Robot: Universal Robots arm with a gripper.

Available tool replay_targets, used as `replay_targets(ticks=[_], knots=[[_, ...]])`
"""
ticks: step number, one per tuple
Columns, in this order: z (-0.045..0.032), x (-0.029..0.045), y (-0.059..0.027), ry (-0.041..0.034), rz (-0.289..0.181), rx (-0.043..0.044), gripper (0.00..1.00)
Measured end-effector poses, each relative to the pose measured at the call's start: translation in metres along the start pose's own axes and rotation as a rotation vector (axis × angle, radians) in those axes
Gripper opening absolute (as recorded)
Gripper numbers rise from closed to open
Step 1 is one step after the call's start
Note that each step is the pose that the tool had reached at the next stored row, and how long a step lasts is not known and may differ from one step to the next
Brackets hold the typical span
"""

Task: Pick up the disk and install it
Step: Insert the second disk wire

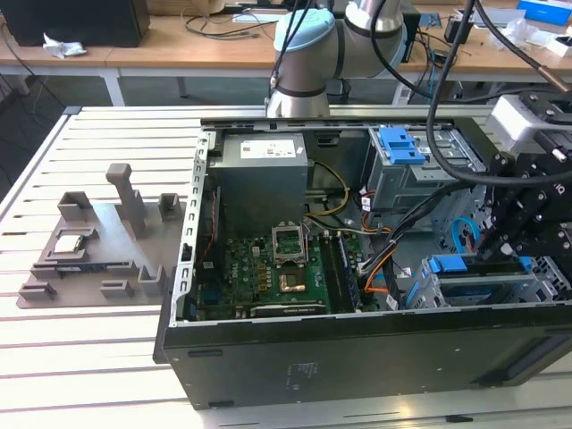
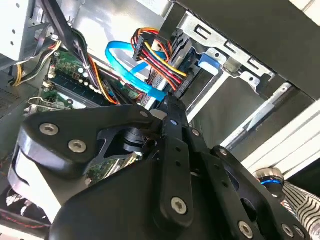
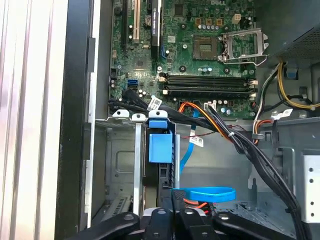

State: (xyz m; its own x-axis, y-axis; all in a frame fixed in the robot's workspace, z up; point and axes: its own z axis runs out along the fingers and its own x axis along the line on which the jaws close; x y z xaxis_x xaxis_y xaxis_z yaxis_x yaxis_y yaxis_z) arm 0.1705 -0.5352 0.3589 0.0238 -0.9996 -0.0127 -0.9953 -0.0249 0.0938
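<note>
First wrist view looks straight down into the open computer case (image 1: 313,371), and here the disk (image 3: 160,147) stands on edge in a slot of the grey drive cage (image 3: 120,165), its blue carrier rail facing up. It sits beside the case's outer wall and just short of the motherboard (image 3: 200,55), which seems to be its bay. The gripper (image 3: 174,197) hangs directly over the disk's near end with its jaws drawn narrow, tips together. In that stance it looks better suited to pressing the drive along its slot than to clasping it, though whether the tips actually touch the rail cannot be told. In the exterior view the gripper (image 1: 511,243) leans in over the cage (image 1: 429,299) at the exterior view's right, above the blue rail of the disk (image 1: 456,265). The other blue caddy (image 1: 400,143) sits apart on the upper bay. A looped blue data cable (image 3: 210,192) and a bundle of coloured power leads (image 2: 160,55) crowd the cage's inner side — likely why the arm comes in from above. By this judgement the disk is in its slot, though not plainly fully seated.
</note>
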Motion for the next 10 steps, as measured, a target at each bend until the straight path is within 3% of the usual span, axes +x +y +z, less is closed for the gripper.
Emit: replay_targets(ticks=[1, 2, 10], knots=[[-0.0172, -0.0034, 0.0015, 0.0015, 0.000, 0.0002, 0.11], [-0.0330, -0.0050, 0.0029, 0.0022, 0.000, 0.0002, 0.11], [-0.0333, -0.0050, 0.0030, 0.0022, 0.000, 0.0001, 0.11]])
